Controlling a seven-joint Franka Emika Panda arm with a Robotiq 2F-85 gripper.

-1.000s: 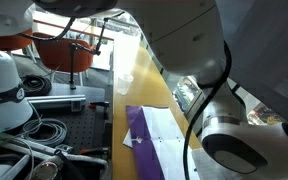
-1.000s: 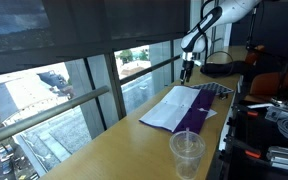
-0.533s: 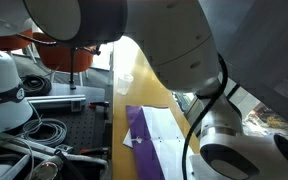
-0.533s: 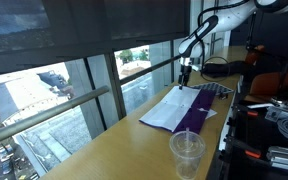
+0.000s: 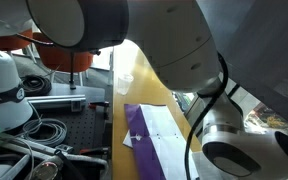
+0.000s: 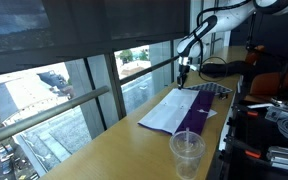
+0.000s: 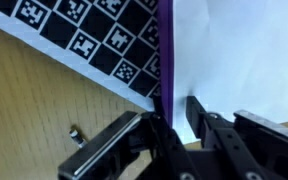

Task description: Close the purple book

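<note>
The purple book lies open on the wooden counter, white pages up, its purple cover showing along one side. In the wrist view the book's purple edge runs down to my gripper, with a white page beside it. My gripper hangs over the book's far end. Its jaws are narrowed, one finger over the white page and the other at the purple edge. A slim gap still shows between them, and I see nothing pinched. In an exterior view the gripper is out of frame.
A clear plastic cup stands on the counter near the front. A sheet of black-and-white marker squares lies beside the book. Cables and equipment crowd one side of the counter, and a window lines the other side.
The arm has come down onto the far end of the book, and the jaws have narrowed from wide open to a slim gap. The book has shifted slightly.
</note>
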